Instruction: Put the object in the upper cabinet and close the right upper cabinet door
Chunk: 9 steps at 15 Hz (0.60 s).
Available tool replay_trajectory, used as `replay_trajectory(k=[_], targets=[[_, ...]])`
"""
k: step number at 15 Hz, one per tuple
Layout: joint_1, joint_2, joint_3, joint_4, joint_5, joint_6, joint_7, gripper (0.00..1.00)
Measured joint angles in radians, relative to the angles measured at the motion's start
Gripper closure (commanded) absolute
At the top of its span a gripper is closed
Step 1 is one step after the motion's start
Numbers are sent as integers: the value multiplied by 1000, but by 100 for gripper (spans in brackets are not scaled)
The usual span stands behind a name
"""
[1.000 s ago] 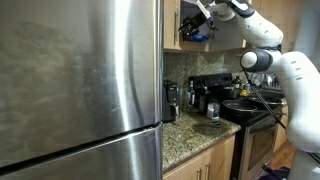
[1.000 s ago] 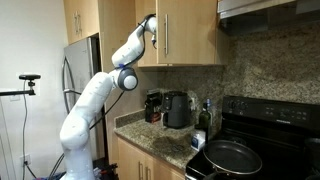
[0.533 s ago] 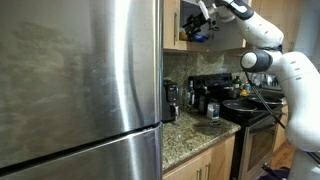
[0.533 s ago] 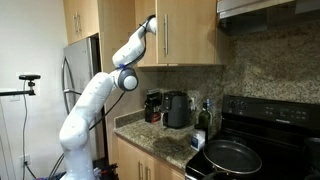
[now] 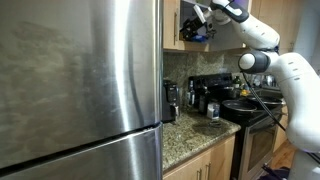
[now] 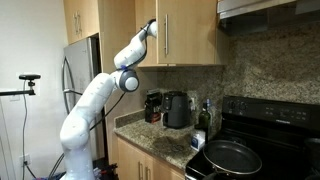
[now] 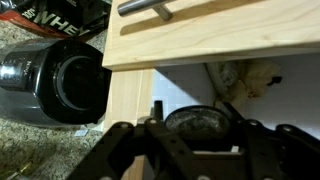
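Observation:
My gripper (image 7: 197,130) reaches into the open upper cabinet (image 7: 270,95), which has a white interior. A dark round speckled object (image 7: 200,118) sits between its fingers, and the jaws look closed on its sides. In both exterior views the gripper (image 5: 198,17) (image 6: 150,22) is high up at the cabinet opening. A dark and blue shape (image 5: 197,35) hangs just below it. The wooden cabinet door (image 7: 220,35) with its metal bar handle (image 7: 145,8) stands closed just above the gripper in the wrist view.
A black coffee maker (image 7: 60,85) (image 6: 178,108) stands on the granite counter (image 5: 195,128) below the cabinet. A steel fridge (image 5: 80,90) fills the near side. A black stove with a pan (image 6: 232,158) is beside the counter. A closed cabinet door (image 6: 190,30) is next to the open one.
The gripper has shifted slightly further toward the cabinet opening; the rest of the scene is unchanged.

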Motion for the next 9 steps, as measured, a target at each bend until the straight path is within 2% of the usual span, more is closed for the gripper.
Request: replay_trajectory(k=[6,7,9], targets=[[73,32,0,3,-90,93,35,67],[76,35,0,4,-91,99,45,26],[76,36,2,3,-91,102,74,11]])
